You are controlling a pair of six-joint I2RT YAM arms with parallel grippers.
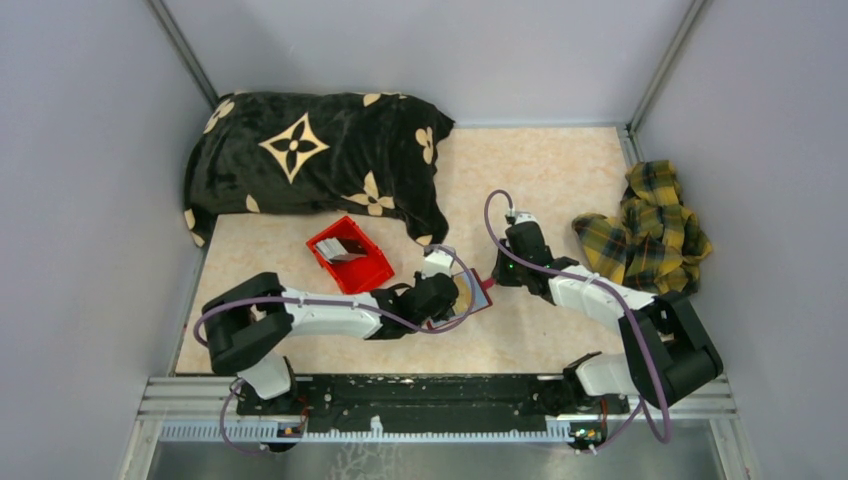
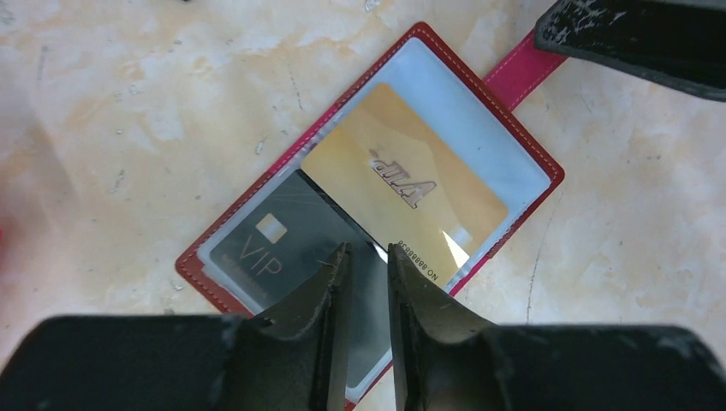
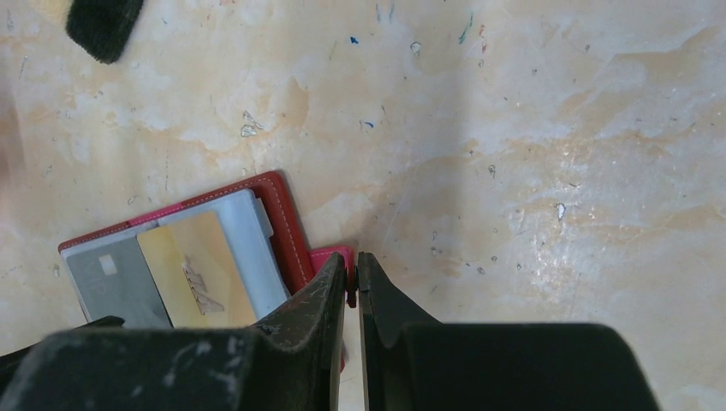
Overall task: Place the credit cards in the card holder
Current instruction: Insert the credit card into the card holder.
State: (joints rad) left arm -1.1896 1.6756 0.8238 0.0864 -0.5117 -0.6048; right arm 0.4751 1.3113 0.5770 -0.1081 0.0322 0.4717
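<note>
The card holder [image 2: 257,193], dark red with a blue-grey lining, lies open and flat on the table [image 1: 540,180]. A grey VIP card [image 2: 274,244] and a gold card [image 2: 402,184] sit in its lining, the gold one overlapping the grey and askew. My left gripper [image 2: 368,248] hovers over the gold card's near corner, its jaws nearly together with nothing between them. My right gripper [image 3: 352,257] is shut on the holder's red snap tab [image 3: 336,256] at the holder's right edge [image 3: 282,223]. Pale cards [image 1: 345,247] lie in a red bin.
The bright red plastic bin [image 1: 368,272] stands just left of the holder. A black pillow with tan flowers [image 1: 310,160] lies at the back left. A yellow plaid cloth [image 1: 650,225] is heaped at the right wall.
</note>
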